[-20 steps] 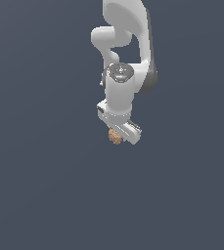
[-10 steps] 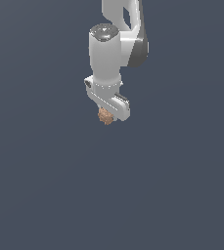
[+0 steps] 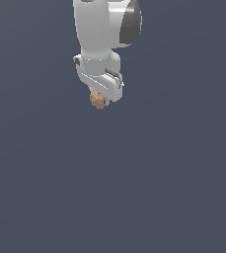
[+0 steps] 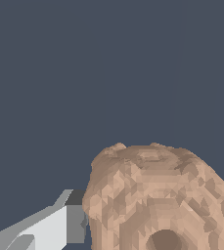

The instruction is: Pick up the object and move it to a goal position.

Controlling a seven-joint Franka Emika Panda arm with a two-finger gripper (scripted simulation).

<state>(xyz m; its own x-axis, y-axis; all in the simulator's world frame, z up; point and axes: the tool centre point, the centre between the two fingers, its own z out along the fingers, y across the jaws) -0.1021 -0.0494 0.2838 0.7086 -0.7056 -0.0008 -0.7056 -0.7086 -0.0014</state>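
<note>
Knobbly tan-orange object (image 3: 98, 100) sits clamped in the pincer (image 3: 100, 99) of the white Panda arm (image 3: 102, 34), in the upper part of the exterior view, a little toward eleven o'clock from that view's centre. It pokes out below the pincer's white body, on the side toward seven o'clock, with most of its lumpy surface showing and its upper edge tucked under the white housing. The arm comes down from twelve o'clock, its broad white link and a dark grey joint cap at about one o'clock above the wrist.

In the wrist view the object (image 4: 155, 197) fills much of the picture close to the camera: a rough, faceted lump with a round dark hollow in the face nearest the lens. One white finger with a grey pad (image 4: 75, 222) presses against its side; a sliver of grey at the opposite edge touches the other side, so the pincer is closed on the lump from both sides.

Around it both views show only a flat, dark blue-grey background (image 3: 173, 188); whether that is a desk surface I cannot tell.
</note>
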